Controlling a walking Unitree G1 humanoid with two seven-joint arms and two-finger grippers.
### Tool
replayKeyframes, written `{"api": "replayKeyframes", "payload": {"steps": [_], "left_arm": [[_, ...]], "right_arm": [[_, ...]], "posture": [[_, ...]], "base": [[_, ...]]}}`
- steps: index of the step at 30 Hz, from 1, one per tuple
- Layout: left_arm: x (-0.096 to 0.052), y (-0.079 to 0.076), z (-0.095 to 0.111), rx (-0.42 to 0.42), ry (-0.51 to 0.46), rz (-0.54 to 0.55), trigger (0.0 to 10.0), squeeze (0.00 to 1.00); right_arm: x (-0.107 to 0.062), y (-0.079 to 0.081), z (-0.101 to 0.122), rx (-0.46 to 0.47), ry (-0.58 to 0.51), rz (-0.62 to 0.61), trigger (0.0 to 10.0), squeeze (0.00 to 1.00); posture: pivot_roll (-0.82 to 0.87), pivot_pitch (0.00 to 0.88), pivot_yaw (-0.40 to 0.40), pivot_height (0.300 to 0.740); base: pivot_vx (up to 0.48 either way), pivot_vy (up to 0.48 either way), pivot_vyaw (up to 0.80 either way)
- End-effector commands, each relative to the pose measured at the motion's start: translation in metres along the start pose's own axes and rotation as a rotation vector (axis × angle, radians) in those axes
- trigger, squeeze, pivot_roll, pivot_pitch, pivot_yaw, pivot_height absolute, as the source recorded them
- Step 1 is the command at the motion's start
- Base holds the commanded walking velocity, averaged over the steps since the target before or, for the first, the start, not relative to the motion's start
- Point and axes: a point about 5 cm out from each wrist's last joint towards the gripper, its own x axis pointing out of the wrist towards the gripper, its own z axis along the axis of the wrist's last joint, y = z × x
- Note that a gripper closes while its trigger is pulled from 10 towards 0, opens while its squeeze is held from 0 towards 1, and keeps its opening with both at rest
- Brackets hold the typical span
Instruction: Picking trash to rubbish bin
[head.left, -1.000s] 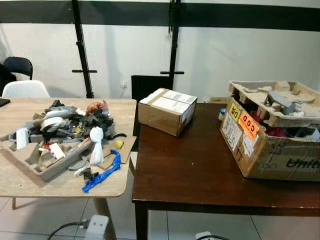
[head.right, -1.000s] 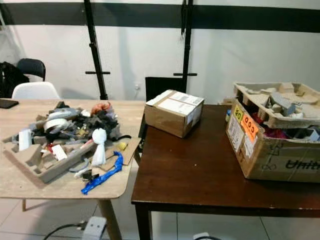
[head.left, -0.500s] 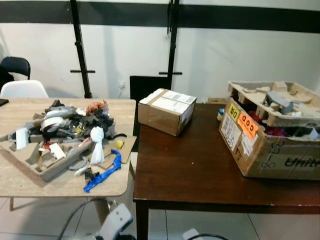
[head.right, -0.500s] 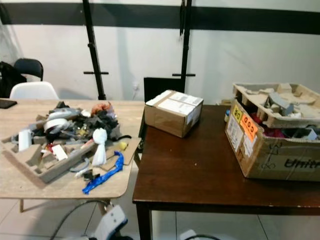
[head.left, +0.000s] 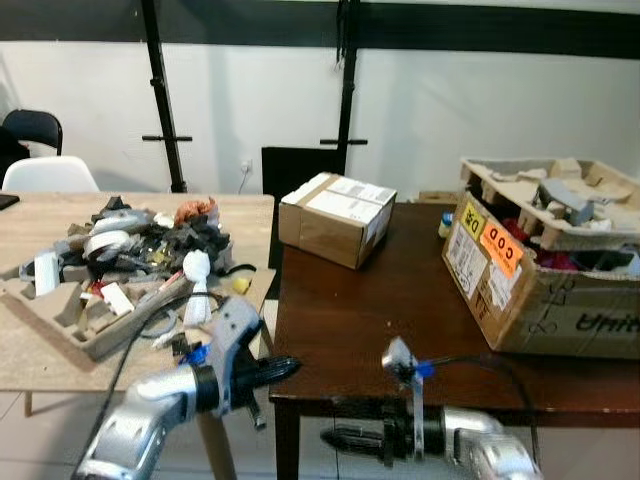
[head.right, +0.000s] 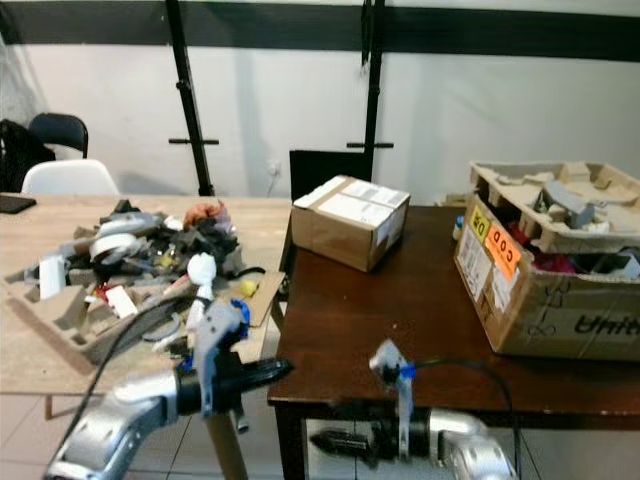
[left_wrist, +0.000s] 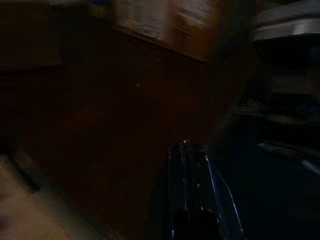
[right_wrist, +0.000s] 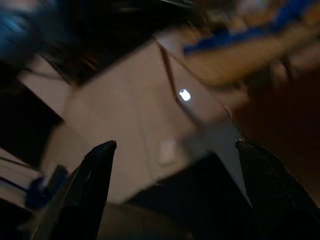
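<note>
You are looking at an office or lab workroom, not a lived-in home. Two plain surfaces stand side by side: a light wooden one (head.left: 60, 355) heaped with packing scraps (head.left: 130, 250), and a dark brown one (head.left: 400, 300) carrying a sealed shipping carton (head.left: 335, 220) and an open labelled box (head.left: 545, 270) of moulded pulp inserts. Behind them you see office chairs (head.left: 50, 175), black stand poles (head.left: 160, 95), a bare white wall and a tiled floor.

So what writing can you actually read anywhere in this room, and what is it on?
"Unit", cut off by the picture's edge: printed in black on the big open cardboard box.
Yellow sticker on that box: black marks, unreadable.
Orange sticker beside it: roughly "COD", uncertain.
White labels on the small closed box: too small to read.
</note>
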Motion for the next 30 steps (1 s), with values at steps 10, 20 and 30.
{"api": "replayKeyframes", "payload": {"steps": [10, 20, 30], "left_arm": [[-0.016, 0.064, -0.004, 0.137, 0.227, 0.69, 10.0, 1.0], [-0.024, 0.07, -0.013, 0.115, 0.349, 0.864, 10.0, 1.0], [-0.013, 0.069, -0.017, -0.06, 0.317, 0.992, 10.0, 0.0]], "right_arm": [[0.013, 0.001, 0.04, -0.148, -0.05, -0.041, 10.0, 0.0], [0.015, -0.028, 0.041, -0.229, 0.011, -0.362, 10.0, 0.0], [0.013, -0.029, 0.043, -0.233, 0.01, -0.384, 10.0, 0.0]], "posture": [[0.07, 0.0, -0.028, 0.74], [0.08, 0.0, -0.025, 0.74], [0.07, 0.0, -0.026, 0.74]], "base": [[0.0, 0.0, 0.0], [0.0, 0.0, 0.0], [0.0, 0.0, 0.0]]}}
